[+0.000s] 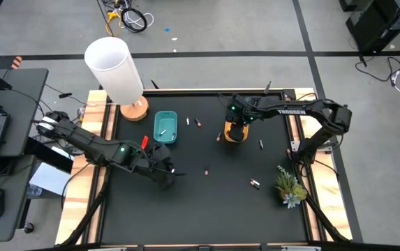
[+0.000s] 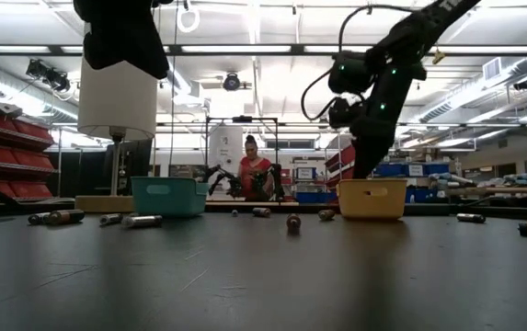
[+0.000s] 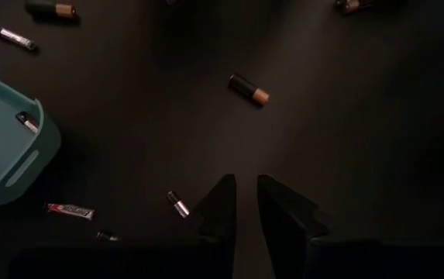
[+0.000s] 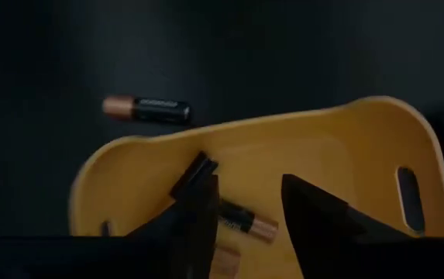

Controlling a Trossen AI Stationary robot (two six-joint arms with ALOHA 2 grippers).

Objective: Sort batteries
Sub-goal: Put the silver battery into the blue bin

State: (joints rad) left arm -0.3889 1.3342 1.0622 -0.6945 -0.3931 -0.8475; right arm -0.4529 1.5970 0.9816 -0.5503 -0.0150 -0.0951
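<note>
So the left gripper (image 1: 168, 174) hovers low over the black mat (image 1: 206, 202), near its own front-left side, jaws nearly closed with just a thin gap and nothing between them. A dark copper-tipped battery (image 3: 249, 89) lies ahead of it, but its next target is probably the silver one close by its left finger. Just beyond sits the teal tray (image 1: 165, 127), which already has a few silvery batteries in it, so that's the silver bin I guess. More loose batteries lie scattered mid-table, 1 of them (image 1: 207, 169) near the middle. Over on the right, the right gripper (image 4: 245, 203) hangs right above the yellow tray (image 4: 345, 147), jaws apart and empty, with a copper-ended battery (image 4: 245, 222) lying in the tray below. Looks like a drop-off.
</note>
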